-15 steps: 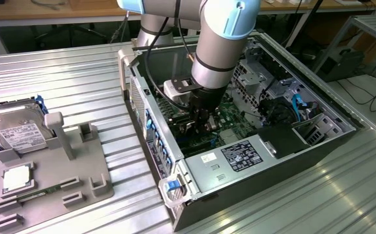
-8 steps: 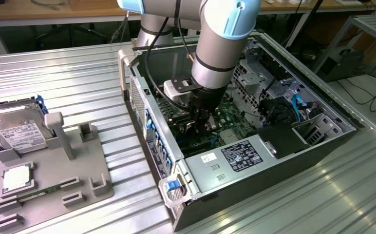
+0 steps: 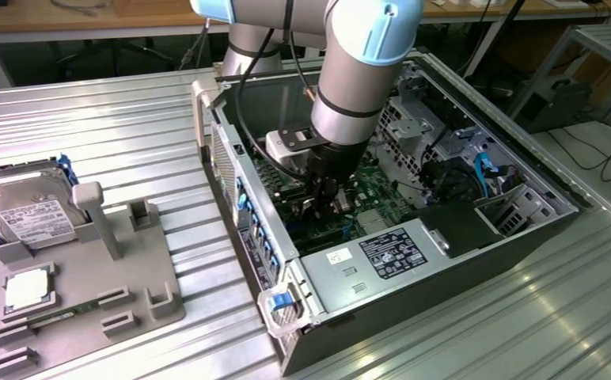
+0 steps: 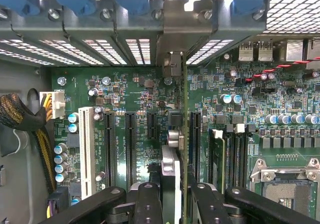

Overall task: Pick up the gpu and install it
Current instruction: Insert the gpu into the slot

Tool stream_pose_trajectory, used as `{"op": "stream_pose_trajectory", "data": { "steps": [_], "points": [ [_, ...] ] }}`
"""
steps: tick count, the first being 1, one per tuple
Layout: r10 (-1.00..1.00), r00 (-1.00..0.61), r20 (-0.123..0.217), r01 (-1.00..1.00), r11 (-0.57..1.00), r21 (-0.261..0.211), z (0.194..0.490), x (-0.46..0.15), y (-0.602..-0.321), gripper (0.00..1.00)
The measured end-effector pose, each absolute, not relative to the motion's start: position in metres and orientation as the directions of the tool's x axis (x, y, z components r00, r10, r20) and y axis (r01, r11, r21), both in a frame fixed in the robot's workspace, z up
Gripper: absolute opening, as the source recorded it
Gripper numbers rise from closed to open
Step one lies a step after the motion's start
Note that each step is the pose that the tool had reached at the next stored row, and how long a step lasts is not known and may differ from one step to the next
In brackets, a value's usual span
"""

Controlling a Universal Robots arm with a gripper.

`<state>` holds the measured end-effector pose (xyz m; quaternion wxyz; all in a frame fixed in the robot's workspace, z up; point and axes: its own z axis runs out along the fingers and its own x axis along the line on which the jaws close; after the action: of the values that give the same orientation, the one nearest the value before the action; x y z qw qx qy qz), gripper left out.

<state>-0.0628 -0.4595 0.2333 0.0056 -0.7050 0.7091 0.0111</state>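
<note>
The gpu (image 4: 183, 134) is seen edge-on in the wrist view as a thin dark card standing over the green motherboard (image 4: 135, 99). Its silver bracket (image 4: 187, 27) sits against the case's rear slot openings. My gripper (image 4: 176, 204) is shut on the card, one black finger (image 4: 147, 204) on each side of it. The card lies alongside a long black expansion slot (image 4: 195, 139); whether it is seated I cannot tell. In the exterior view the gripper (image 3: 327, 204) reaches down inside the open computer case (image 3: 390, 261), and the card beneath it is mostly hidden.
Other black slots (image 4: 109, 144), memory slots (image 4: 235, 154), a processor socket (image 4: 285, 184) and a cable bundle (image 4: 25, 119) surround the card. Outside the case, a grey fixture (image 3: 94, 293) holds a silver hard drive (image 3: 31, 210), a processor (image 3: 28, 286) and a memory stick (image 3: 58, 317).
</note>
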Motion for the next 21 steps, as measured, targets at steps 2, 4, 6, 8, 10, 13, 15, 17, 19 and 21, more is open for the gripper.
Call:
{"op": "stream_pose_trajectory", "data": {
  "steps": [2, 4, 6, 8, 10, 13, 15, 17, 19, 21],
  "points": [
    [-1.0, -0.006, -0.023, -1.0, 0.006, 0.008, 0.233, -0.063, -0.46, 0.36],
    [-1.0, -0.006, -0.023, -1.0, 0.006, 0.008, 0.234, -0.063, -0.46, 0.36],
    [-1.0, -0.005, -0.023, -1.0, 0.005, 0.007, 0.237, -0.063, -0.46, 0.36],
    [-1.0, -0.005, -0.023, -1.0, 0.005, 0.006, 0.241, -0.063, -0.46, 0.36],
    [-1.0, -0.006, -0.023, -1.0, 0.005, 0.004, 0.248, -0.063, -0.46, 0.36],
    [-1.0, -0.005, -0.023, -1.0, 0.005, 0.001, 0.262, -0.063, -0.459, 0.36],
    [-1.0, -0.005, -0.023, -1.0, 0.005, -0.002, 0.27, -0.063, -0.459, 0.36],
    [-1.0, -0.005, -0.023, -1.0, 0.005, -0.004, 0.278, -0.063, -0.458, 0.36],
    [-1.0, -0.005, -0.023, -1.0, 0.005, -0.006, 0.286, -0.063, -0.458, 0.36],
    [-1.0, -0.005, -0.023, -1.0, 0.005, -0.006, 0.287, -0.063, -0.458, 0.36]
  ]
}}
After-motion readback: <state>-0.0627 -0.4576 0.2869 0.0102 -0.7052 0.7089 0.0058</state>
